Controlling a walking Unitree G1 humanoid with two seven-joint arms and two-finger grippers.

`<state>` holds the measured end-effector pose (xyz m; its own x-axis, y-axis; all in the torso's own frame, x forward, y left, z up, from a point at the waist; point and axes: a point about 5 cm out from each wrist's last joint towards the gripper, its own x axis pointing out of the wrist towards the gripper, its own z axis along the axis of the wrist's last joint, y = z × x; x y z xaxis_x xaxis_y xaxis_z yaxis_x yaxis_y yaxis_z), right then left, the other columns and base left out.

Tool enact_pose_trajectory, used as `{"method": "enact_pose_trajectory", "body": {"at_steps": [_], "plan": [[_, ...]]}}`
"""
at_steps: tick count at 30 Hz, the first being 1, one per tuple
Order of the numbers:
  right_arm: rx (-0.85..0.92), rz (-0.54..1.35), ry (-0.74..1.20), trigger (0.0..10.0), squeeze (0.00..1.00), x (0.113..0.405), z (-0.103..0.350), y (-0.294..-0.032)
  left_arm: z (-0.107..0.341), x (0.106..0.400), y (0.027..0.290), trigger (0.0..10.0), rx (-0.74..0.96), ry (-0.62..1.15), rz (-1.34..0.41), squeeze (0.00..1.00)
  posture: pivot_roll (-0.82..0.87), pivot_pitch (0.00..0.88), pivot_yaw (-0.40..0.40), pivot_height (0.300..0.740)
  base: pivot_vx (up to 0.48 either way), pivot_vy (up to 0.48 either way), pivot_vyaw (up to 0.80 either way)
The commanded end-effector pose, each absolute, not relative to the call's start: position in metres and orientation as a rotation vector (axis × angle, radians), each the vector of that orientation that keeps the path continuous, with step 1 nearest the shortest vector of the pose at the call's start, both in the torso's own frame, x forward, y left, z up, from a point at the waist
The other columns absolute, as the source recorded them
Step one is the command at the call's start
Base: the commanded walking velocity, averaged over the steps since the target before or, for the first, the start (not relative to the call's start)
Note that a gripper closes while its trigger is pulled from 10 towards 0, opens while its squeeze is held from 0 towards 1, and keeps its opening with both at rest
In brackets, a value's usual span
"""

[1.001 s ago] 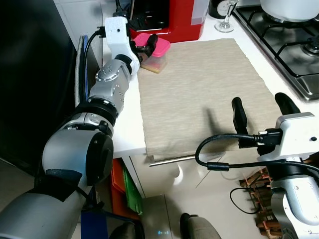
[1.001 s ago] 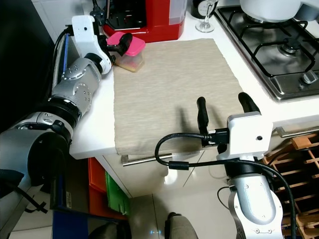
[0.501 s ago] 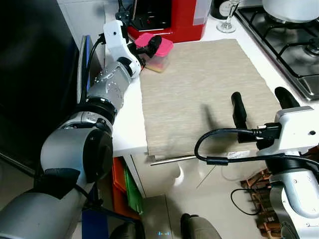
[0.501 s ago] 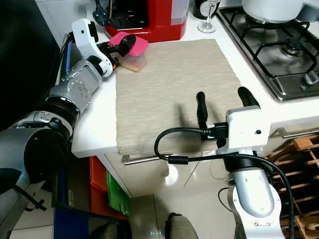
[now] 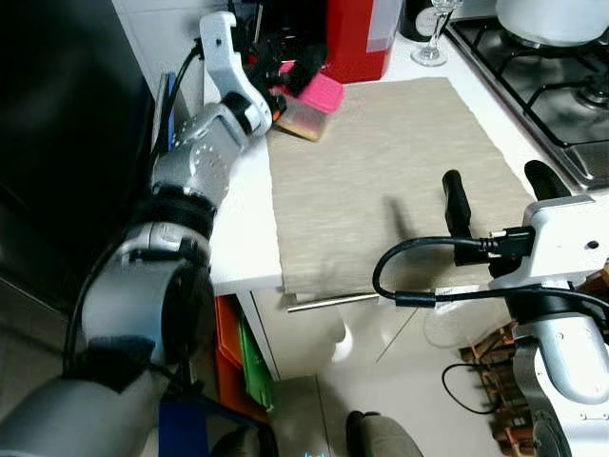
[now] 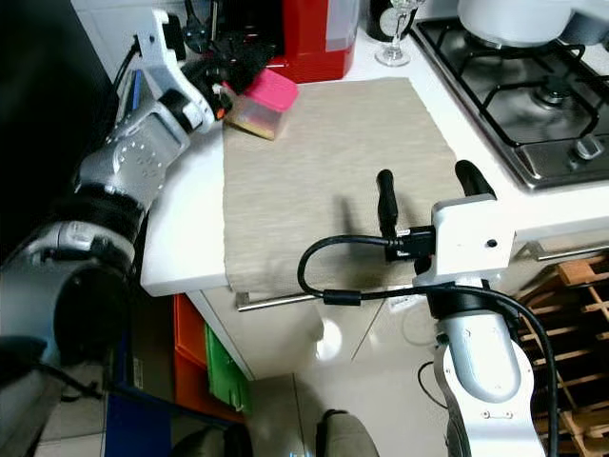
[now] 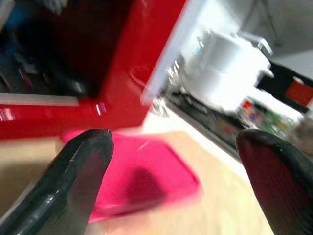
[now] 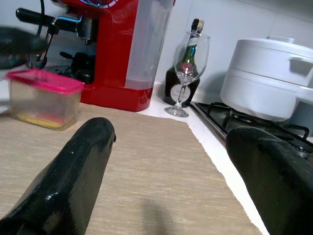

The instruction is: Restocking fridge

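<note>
Pink-lidded tub (image 6: 259,102) at far-left corner of mat (image 6: 333,181) on table (image 6: 181,238), by red coffee machine (image 6: 319,38). Left claw (image 5: 290,71) right over lid, fingers spread wide, nothing gripped. Yellowish contents inside. Right claw (image 6: 423,195) near edge, open, empty; left arm nearer.

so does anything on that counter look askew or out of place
Yes: the pink-lidded container sits turned at an angle, flat on the beige mat, with the left gripper at it beside the red coffee machine. Nothing looks spilled.
</note>
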<state>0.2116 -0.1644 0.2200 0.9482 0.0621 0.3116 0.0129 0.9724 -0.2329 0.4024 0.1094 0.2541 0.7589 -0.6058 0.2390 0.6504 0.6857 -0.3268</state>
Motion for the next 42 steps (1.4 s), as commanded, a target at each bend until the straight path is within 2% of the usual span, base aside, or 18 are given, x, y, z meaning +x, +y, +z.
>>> {"method": "enact_pose_trajectory", "body": {"at_steps": [1,7,8,12,15,17,21,24,28,42], "plan": [[-0.234,0.034,-0.347,10.0,0.00,0.211,0.223,-0.165,0.258,0.399,0.105,10.0,-0.398,-0.102,-0.748,0.00,-0.28,0.098,0.054,0.740,0.000,0.000,0.00],[-0.233,0.050,-0.351,10.0,0.00,0.216,0.221,-0.164,0.254,0.377,0.096,10.0,-0.452,-0.078,-0.804,0.00,-0.25,0.079,0.046,0.740,0.000,0.000,0.00],[-0.233,0.055,-0.356,10.0,0.00,0.217,0.222,-0.164,0.259,0.366,0.091,10.0,-0.465,-0.086,-0.832,0.00,-0.25,0.075,0.047,0.740,0.000,0.000,0.00],[-0.233,0.056,-0.362,10.0,0.00,0.218,0.222,-0.164,0.272,0.354,0.090,10.0,-0.453,-0.131,-0.855,0.00,-0.25,0.065,0.048,0.740,0.000,0.000,0.00],[-0.233,0.058,-0.362,10.0,0.00,0.220,0.220,-0.164,0.274,0.363,0.106,10.0,-0.280,-0.230,-0.715,0.00,-0.24,0.054,0.045,0.740,0.000,0.000,0.00],[-0.233,0.060,-0.363,10.0,0.00,0.220,0.220,-0.163,0.273,0.366,0.110,10.0,-0.252,-0.235,-0.667,0.00,-0.24,0.050,0.044,0.740,0.000,0.000,0.00],[-0.230,0.062,-0.367,10.0,0.00,0.221,0.220,-0.163,0.258,0.384,0.129,10.0,-0.156,-0.181,-0.478,0.00,-0.25,0.044,0.045,0.740,0.000,0.000,0.00],[-0.228,0.062,-0.369,10.0,0.00,0.219,0.220,-0.163,0.241,0.394,0.134,10.0,-0.098,-0.117,-0.406,0.00,-0.26,0.051,0.042,0.740,0.000,0.000,0.00],[-0.228,0.069,-0.365,10.0,0.00,0.217,0.218,-0.161,0.230,0.405,0.133,10.0,-0.019,-0.067,-0.343,0.00,-0.26,0.061,0.044,0.740,0.000,0.000,0.00],[-0.222,0.046,-0.333,10.0,0.00,0.203,0.215,-0.161,0.241,0.420,0.110,10.0,0.045,-0.085,-0.300,0.00,-0.32,0.136,0.060,0.740,0.000,0.000,0.00]]}}
